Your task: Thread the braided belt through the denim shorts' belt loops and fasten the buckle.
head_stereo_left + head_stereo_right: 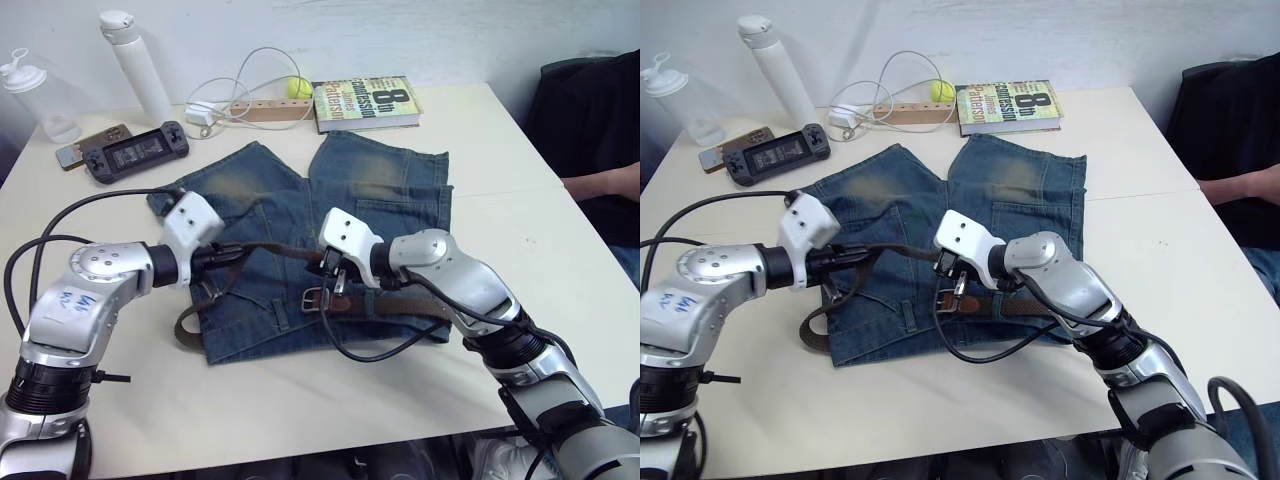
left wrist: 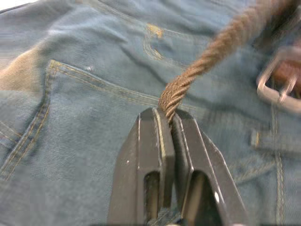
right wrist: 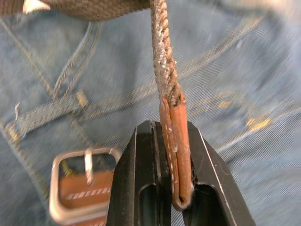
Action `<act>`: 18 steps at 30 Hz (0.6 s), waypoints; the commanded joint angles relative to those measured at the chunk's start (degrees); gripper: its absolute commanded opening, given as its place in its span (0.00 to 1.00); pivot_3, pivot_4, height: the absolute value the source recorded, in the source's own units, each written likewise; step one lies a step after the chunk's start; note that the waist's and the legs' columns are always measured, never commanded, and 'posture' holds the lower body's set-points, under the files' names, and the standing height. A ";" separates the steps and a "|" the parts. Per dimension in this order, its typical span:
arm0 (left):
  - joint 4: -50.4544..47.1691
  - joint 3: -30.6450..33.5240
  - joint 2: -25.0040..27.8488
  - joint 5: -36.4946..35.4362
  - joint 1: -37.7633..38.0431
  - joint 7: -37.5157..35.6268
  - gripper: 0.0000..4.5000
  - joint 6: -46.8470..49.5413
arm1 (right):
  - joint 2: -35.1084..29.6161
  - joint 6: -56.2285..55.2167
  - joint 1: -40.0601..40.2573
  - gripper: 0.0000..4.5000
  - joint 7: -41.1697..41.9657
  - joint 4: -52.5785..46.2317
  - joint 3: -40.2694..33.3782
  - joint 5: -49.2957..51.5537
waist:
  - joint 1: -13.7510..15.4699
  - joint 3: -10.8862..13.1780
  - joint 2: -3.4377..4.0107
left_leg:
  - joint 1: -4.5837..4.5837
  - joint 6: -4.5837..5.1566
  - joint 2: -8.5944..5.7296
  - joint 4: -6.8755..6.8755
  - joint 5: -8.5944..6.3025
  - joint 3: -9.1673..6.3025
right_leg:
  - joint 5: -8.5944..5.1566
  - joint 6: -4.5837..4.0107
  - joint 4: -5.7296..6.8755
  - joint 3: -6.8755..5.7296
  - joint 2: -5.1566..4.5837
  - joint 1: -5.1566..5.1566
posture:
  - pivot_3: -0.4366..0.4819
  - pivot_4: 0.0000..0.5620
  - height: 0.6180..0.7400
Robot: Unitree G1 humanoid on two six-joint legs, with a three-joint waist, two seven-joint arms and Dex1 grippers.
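Right tool (image 3: 171, 155) pinching belt tip (image 3: 176, 141), left tool (image 2: 171, 141) clamping braid (image 2: 207, 61)

The faded blue denim shorts (image 1: 330, 215) carry yellowish-tan worn patches on both legs and tan stitching along the seams and pockets. The dark-brown woven braided belt (image 2: 211, 56) shows a twisted rope-like pattern, ends in a reddish-tan leather tip (image 3: 176, 146), and has a silver rectangular metal buckle (image 3: 82, 183) set on tan leather. The left gripper (image 2: 171, 141) and the right gripper (image 3: 171, 141) have black fingers and white housings. The surface (image 1: 560, 250) is cream-white. On it lie a white looped cable (image 1: 245, 85), a yellow-green ball (image 1: 299, 88), a green-covered book (image 1: 365, 103) with black lettering, a white bottle (image 1: 135, 65) and a black handheld game console (image 1: 135, 152).
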 commanded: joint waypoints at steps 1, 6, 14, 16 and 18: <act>1.01 15.69 1.36 -9.67 -3.47 2.90 0.35 18.40 | 1.05 -8.91 -1.79 0.00 -0.01 1.11 -0.44 -3.15 | -0.28 -0.02 -0.04 | 0.00 0.00 0.00 0.00 0.00 -0.03 | 0.00 0.00 0.00 -0.02 0.00 0.00 | 0.48 0.27 0.95; 8.66 30.16 5.59 -24.48 -7.78 4.45 0.70 35.28 | 1.60 -20.32 -2.57 0.00 -0.16 5.02 2.13 -8.52 | -1.37 -0.05 -0.11 | 0.01 -0.01 -0.01 0.01 0.00 -0.05 | 0.00 0.00 0.04 -0.06 0.00 0.02 | 0.48 0.27 0.95; 2.94 25.79 17.82 -83.37 28.15 18.07 0.99 18.05 | 3.55 -45.02 -2.58 0.00 -1.20 14.86 2.93 -16.11 | -2.90 0.01 -0.07 | 0.19 -0.01 -0.01 -0.11 0.00 -0.15 | 0.00 -0.01 0.08 0.02 0.01 0.07 | 0.48 0.27 0.95; -2.91 22.33 10.60 -83.37 30.97 23.97 0.99 9.43 | 3.67 -49.02 -2.55 0.00 -0.95 16.35 2.73 -17.11 | -2.41 0.02 -0.05 | 0.23 -0.03 -0.03 -0.10 0.00 -0.14 | -0.01 -0.03 -0.10 0.02 0.00 0.10 | 0.48 0.27 0.95; -10.71 17.25 -1.21 -83.37 30.88 36.53 0.99 -2.39 | 3.83 -52.69 -2.45 0.00 -0.91 17.28 2.26 -17.86 | -1.12 -0.01 0.17 | 0.35 -0.07 -0.06 -0.07 0.01 -0.15 | 0.02 -0.08 -0.08 0.03 -0.01 0.22 | 0.48 0.27 0.95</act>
